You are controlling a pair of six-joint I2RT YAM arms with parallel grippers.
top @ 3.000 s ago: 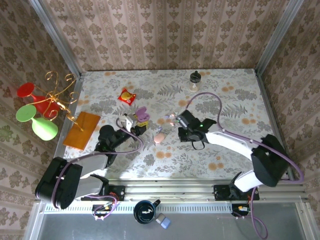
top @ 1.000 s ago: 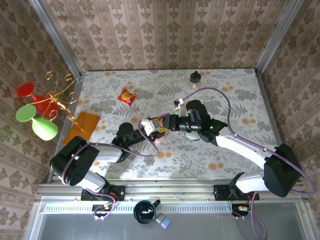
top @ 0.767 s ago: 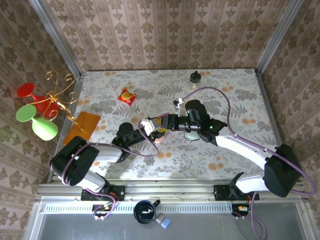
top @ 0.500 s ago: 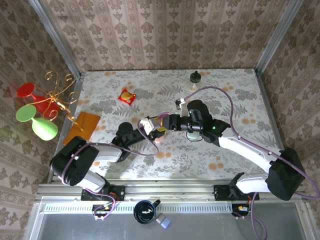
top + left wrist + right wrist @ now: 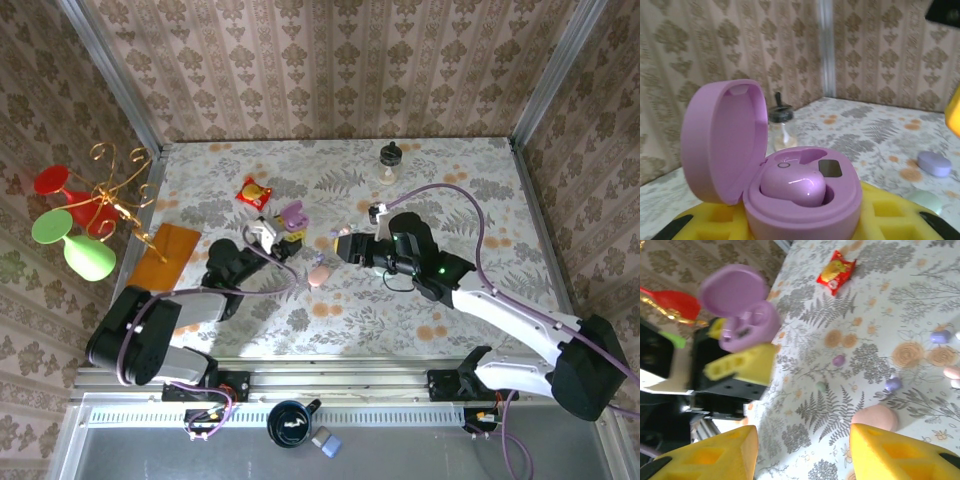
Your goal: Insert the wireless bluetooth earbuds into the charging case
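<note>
My left gripper (image 5: 282,234) is shut on the open lilac charging case (image 5: 291,217), its yellow pads clamping the base. One glossy lilac earbud (image 5: 792,185) sits in the case (image 5: 805,205), whose lid (image 5: 722,135) stands up on the left. My right gripper (image 5: 342,246) hangs just right of the case, open, with nothing between its yellow fingers (image 5: 705,455). Loose wireless bluetooth earbuds lie on the table beyond it: a purple one (image 5: 839,360), a greenish one (image 5: 821,386) and a lilac one (image 5: 893,384).
A pink closed case (image 5: 318,275) lies on the table under the right gripper. A red snack packet (image 5: 253,193), a small bottle (image 5: 390,160), an orange cloth (image 5: 165,258) and a gold stand with goblets (image 5: 90,215) sit around the edges.
My right gripper has opened and drawn back to the right, away from the case. My left gripper has carried the open case a little left and back.
</note>
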